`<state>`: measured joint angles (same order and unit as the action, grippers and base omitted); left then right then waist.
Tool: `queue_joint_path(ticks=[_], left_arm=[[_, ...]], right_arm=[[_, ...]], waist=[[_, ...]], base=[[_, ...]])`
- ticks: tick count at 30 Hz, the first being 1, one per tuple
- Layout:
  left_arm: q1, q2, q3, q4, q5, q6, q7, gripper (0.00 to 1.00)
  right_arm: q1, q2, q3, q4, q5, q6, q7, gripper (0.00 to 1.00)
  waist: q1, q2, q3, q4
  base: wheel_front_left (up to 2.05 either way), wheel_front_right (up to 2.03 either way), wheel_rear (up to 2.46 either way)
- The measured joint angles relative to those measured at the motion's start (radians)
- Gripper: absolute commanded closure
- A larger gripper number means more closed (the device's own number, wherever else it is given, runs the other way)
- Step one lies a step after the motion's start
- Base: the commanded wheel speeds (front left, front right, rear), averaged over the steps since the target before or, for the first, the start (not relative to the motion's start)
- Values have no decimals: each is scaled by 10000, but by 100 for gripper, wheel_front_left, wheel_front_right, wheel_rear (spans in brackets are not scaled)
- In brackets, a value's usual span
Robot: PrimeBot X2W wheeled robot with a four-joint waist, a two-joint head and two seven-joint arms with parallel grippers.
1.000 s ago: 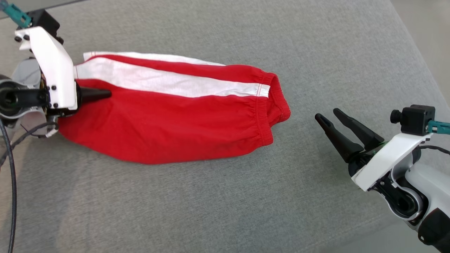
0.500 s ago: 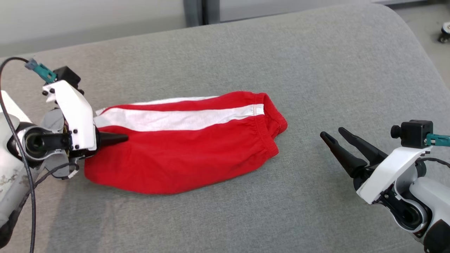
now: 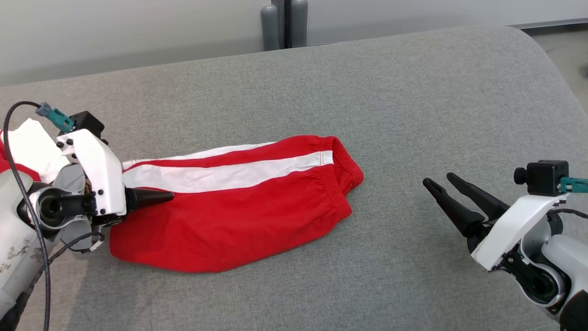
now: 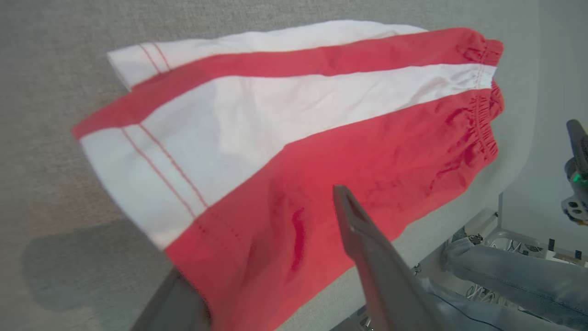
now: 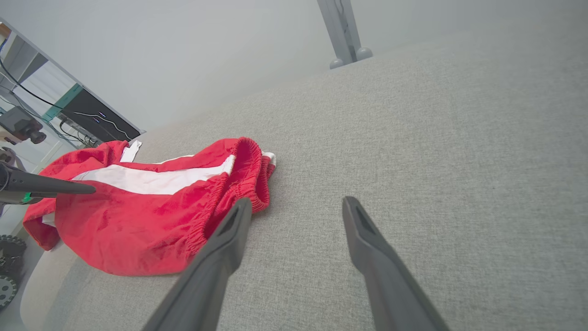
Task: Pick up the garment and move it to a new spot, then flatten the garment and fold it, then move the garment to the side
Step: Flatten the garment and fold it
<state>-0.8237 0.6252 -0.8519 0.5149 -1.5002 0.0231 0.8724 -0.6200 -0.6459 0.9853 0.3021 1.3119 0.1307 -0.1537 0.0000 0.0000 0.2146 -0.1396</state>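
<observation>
the garment (image 3: 229, 220), red shorts with white side bands, lies folded lengthwise on the grey table (image 3: 413, 92), in the middle left of the head view; its elastic waist points to the right and its leg hems are at the left; the left gripper (image 4: 257, 230) is low over those hems, and its jaws stand apart with the red cloth loose between them, so nothing is clamped; the right gripper (image 3: 437, 178) is at the lower right, well apart from the waist, jaws apart too and empty. i judge that the fold is made and the move to the side is nearly finished; the danger is in drawing the left arm away; one finger seems to sit under the edge of the cloth, and if it catches there it can drag the hem and open the fold; the hem end also lies near the rounded table edge at the lower left of the right wrist view, so a small pull may slide it over.
</observation>
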Motion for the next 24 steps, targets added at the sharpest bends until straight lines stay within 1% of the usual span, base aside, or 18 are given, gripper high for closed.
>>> queue_joint_path(ticks=[5, 8, 10, 13, 18, 21, 24], left_arm=[[-64, 222, -59, 81, 276, -138, -21, 0], [-228, 397, -121, 77, 621, -222, -192, 0], [-280, 533, -61, 23, 663, -234, -320, 0], [-436, 826, -79, -221, 1074, -332, -650, 0], [-401, 972, 257, -903, 1281, -397, -1672, 0], [-140, 1174, 579, -1407, 1452, -307, -2709, 0], [476, 1206, 894, -1987, 1540, -192, -3893, 0]], right_arm=[[164, -19, -48, 31, -12, 0, 40, 0], [232, -36, -100, 52, -12, 0, 44, 0], [376, -81, -115, 69, -12, 0, 48, 0], [473, -107, -161, 40, -59, 0, 17, 0], [718, -192, -280, 27, -163, 0, -94, 0], [827, -194, -420, 42, -270, 0, -257, 0], [953, -198, -673, 295, -568, 0, -495, 0]], waist=[[0, 0, -105, 12], [0, 0, -242, 33], [0, 0, -358, 54], [1, 0, -537, 89], [0, 0, -855, 165], [0, 0, -1024, 209], [0, 0, -1137, 272]], base=[[0, 0, 0], [0, 0, 0], [0, 0, 0], [0, 0, 0], [0, 0, 0], [0, 0, 0], [0, 0, 0]])
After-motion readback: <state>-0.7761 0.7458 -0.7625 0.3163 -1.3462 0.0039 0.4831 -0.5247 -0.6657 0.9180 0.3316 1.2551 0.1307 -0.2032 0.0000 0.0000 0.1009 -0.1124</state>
